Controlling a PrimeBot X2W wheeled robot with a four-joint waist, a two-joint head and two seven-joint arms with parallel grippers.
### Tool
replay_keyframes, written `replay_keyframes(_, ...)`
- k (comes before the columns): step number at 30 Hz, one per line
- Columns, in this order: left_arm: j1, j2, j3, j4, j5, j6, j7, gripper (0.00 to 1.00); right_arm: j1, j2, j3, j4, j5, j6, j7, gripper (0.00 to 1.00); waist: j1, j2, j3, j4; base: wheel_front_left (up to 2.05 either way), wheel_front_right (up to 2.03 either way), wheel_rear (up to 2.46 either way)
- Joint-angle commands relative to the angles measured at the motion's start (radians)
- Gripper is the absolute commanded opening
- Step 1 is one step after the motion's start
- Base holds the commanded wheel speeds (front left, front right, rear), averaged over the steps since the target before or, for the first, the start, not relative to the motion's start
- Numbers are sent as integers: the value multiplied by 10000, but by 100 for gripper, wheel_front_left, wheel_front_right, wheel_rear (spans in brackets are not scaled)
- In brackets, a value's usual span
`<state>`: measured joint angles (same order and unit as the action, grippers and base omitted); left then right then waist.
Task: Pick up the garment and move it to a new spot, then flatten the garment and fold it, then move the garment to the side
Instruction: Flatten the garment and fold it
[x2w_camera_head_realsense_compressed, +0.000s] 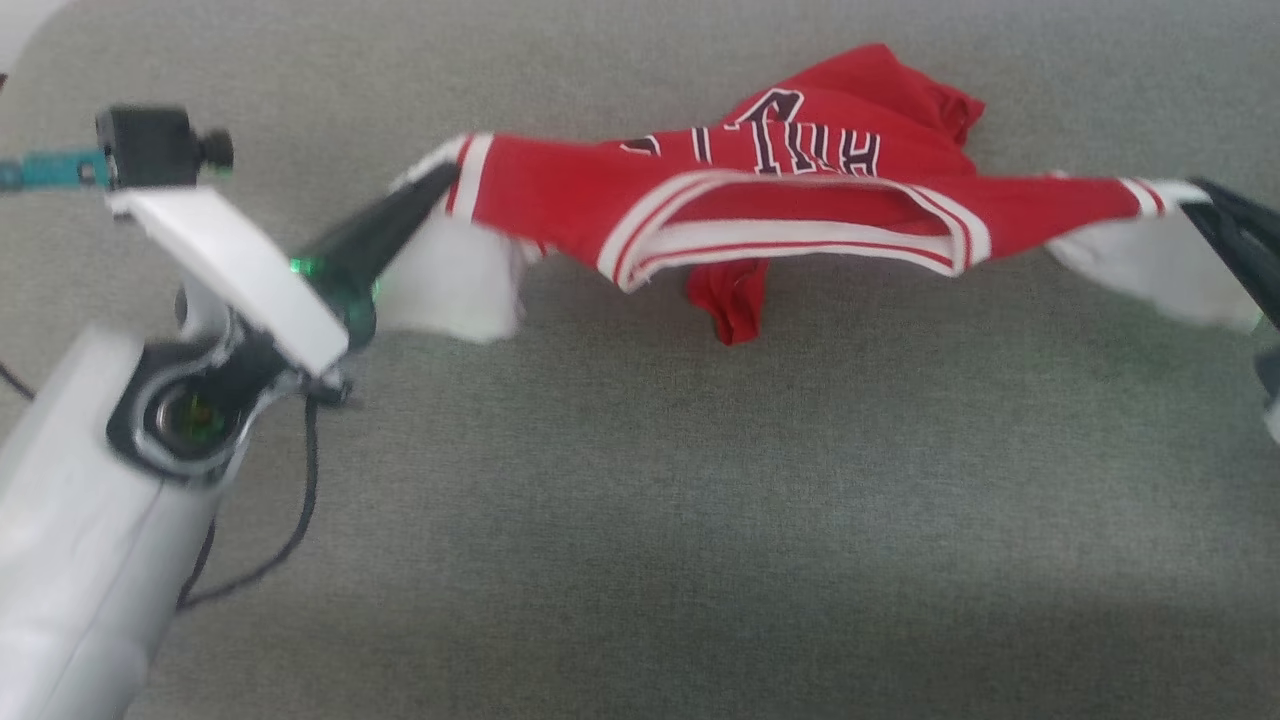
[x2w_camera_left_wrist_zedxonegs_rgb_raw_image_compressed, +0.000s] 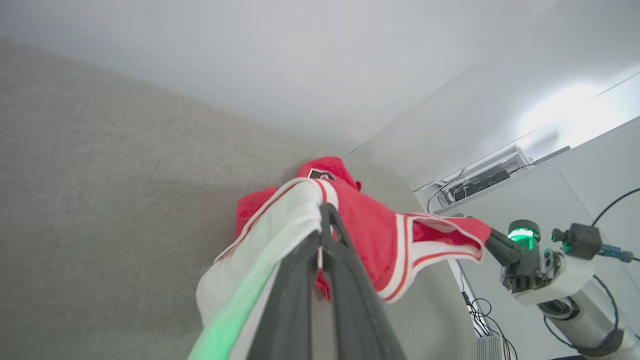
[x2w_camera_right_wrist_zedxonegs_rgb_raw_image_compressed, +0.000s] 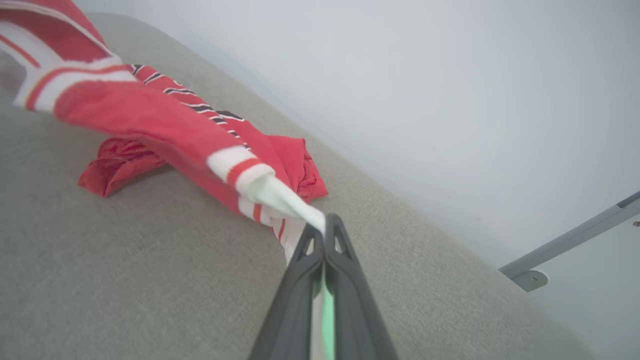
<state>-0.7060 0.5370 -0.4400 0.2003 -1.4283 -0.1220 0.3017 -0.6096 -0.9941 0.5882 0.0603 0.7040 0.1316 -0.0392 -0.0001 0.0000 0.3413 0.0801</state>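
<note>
Over the grey surface, the garment hangs stretched — long axis left-right

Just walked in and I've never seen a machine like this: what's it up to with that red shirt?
The robot has a red jersey pinched at both ends. Its left tool grips one striped edge and its right tool grips the other. Both are shut on the cloth, which hangs stretched between them, with its crumpled middle resting on the gray surface. It is not yet flattened or folded.
</note>
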Motion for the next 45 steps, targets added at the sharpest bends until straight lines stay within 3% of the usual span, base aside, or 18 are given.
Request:
replay_keyframes(1,-495,-201,92,149,-15,3,-121,0,-182,328,-216,41,-141,-20,159,0,1,0,176,-85,0,0,0)
replay_keyframes(7,-3229,-1019,421,1993,604,221,-855,0,-2606,2043,-1288,1236,-852,-20,794,0,1,0,1136,-338,0,0,0)
replay_keyframes(14,-7472,-1844,437,5100,2414,480,-3043,0,-6835,4207,-2480,4303,-831,-22,556,0,1,0,2023,-619,0,0,0)
replay_keyframes(18,-9681,-2164,530,6434,2998,383,-4163,0,-8987,4915,-3030,5910,-1420,-23,-30,0,1,0,2146,-704,0,0,0)
replay_keyframes(21,-10832,-2382,814,7147,2862,210,-4915,0,-10120,5267,-3228,6883,-1921,-23,-556,0,1,0,2062,-739,0,0,0)
replay_keyframes(25,-11339,-2696,924,7842,2611,-11,-5006,0,-10847,5502,-3129,7865,-2232,-25,-1030,0,1,0,1823,-704,0,0,0)
replay_keyframes(30,-10632,-2687,776,8197,2278,-81,-4587,0,-10382,5613,-2384,8230,-2044,-22,-1027,0,1,0,1699,-671,0,0,0)
replay_keyframes(35,-8350,-2492,357,6983,1532,-96,-3678,0,-8779,5332,-1219,7695,-1137,-22,-836,0,1,0,1569,-706,0,0,0)
replay_keyframes(41,-4219,-1631,-510,4666,822,-99,-3317,0,-5636,4191,27,5774,796,-20,186,0,1,0,1216,-666,0,0,0)
replay_keyframes(45,-1726,-983,-965,3223,322,-99,-3176,0,-3372,3268,39,4355,1819,-20,678,0,1,0,868,-605,0,0,0)
